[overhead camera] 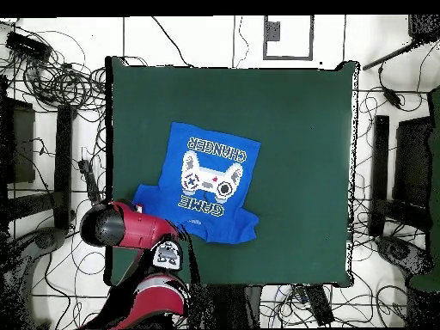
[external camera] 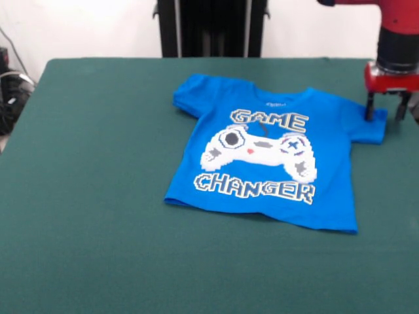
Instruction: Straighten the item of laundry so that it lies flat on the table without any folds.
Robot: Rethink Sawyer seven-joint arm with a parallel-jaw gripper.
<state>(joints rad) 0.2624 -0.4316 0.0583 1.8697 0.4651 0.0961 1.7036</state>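
The item of laundry, a bright blue T-shirt point(external camera: 275, 154), lies print side up a little right of the middle of the green table point(external camera: 98, 170). Its body looks mostly flat; the left sleeve point(external camera: 185, 97) is bunched slightly. My gripper point(external camera: 385, 108) hangs at the right sleeve point(external camera: 372, 128), open, with one finger point(external camera: 370, 108) at the sleeve's outer end and nothing held between the fingers. In the overhead view the shirt point(overhead camera: 210, 180) lies left of the centre of the table point(overhead camera: 292, 112), and the red arm point(overhead camera: 129, 225) hides the gripper and part of that sleeve.
The black pedestal point(external camera: 209, 26) stands behind the table's far edge. Cables point(external camera: 10, 91) lie off the table's left side, and more cables point(overhead camera: 51, 77) ring the table on the floor. The right table edge is close to my gripper.
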